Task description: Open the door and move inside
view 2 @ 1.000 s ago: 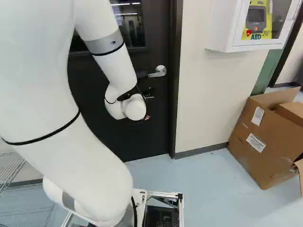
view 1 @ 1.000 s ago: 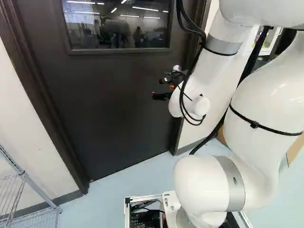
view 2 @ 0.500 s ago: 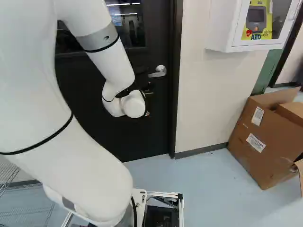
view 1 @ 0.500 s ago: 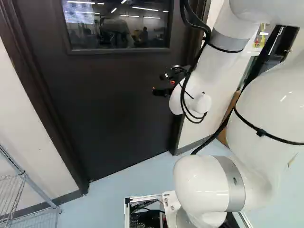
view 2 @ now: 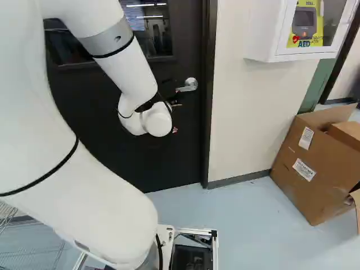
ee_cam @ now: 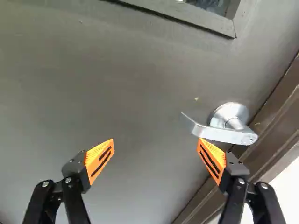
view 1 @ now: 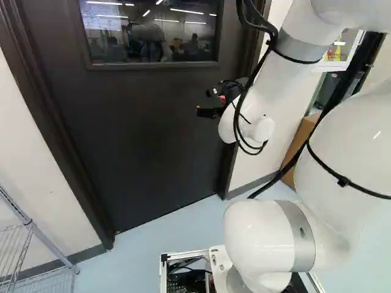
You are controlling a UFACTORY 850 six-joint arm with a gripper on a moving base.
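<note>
The dark door (view 1: 140, 134) stands closed in its frame (view 1: 79, 183), flat and plain below a window (view 1: 153, 36), its silver handle (ee_cam: 229, 135) a straight lever with a bent tip on a round plate near the frame. The tool (view 1: 203, 101) is before it with its fingers wide apart and nothing gripped between them; one orange pad (ee_cam: 211, 159) meets the lever's edge in the wrist view, though whether they touch I cannot tell. Farther out, a white wall cabinet (view 2: 261, 34) holds a grey device (view 2: 304, 18) against yellow, and a cardboard box (view 2: 312, 169) with open flaps sits on the floor (view 2: 247, 225), its contents hard to make out.
</note>
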